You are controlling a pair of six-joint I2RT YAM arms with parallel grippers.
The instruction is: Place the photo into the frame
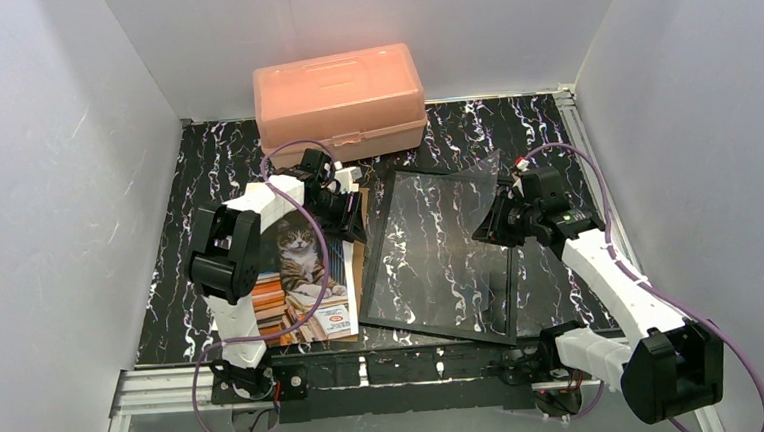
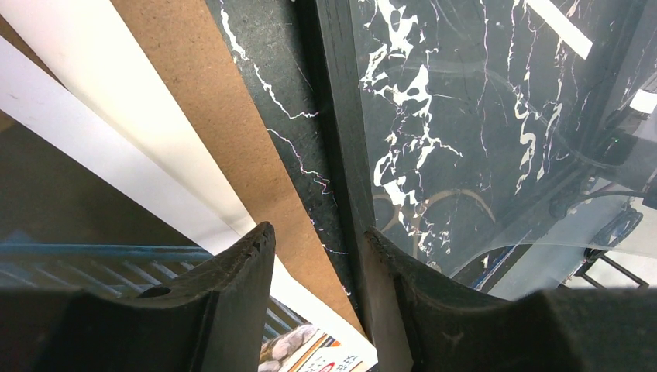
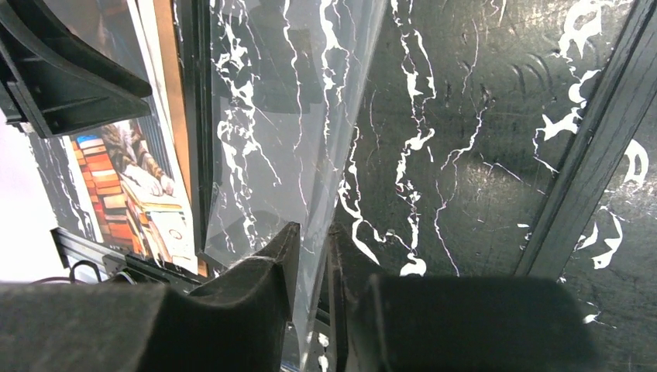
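Photo [image 1: 306,271]: cat print lying face up on the desk [image 1: 205,167], toward the left end of the near edge. It's on top of a white sheet [image 2: 116,101] and a brown board [image 2: 201,101], and the left arm crosses over its far end.
Frame [image 1: 436,263]: flat in the middle of the desk, a bit askew, just right of that stack, with no print in it. The left wrist view shows a thin strip of bare desk between the board and the frame's left rail.
Clear pane [image 3: 294,116]: over the frame; its far-right corner looks curled up.
Left pincer [image 2: 318,240]: down by the frame's far-left corner, jaws about half apart. The brown board's edge, a bit of white sheet, desk and the rail show between them, and the rail sits right by one finger.
Right pincer [image 3: 314,232]: at the frame's right side, jaws narrow, with the pane's edge running into the gap. Can't tell if it's actually pinching it.
Peach box [image 1: 340,93]: lid down, at the middle of the far edge, apart from the photo.
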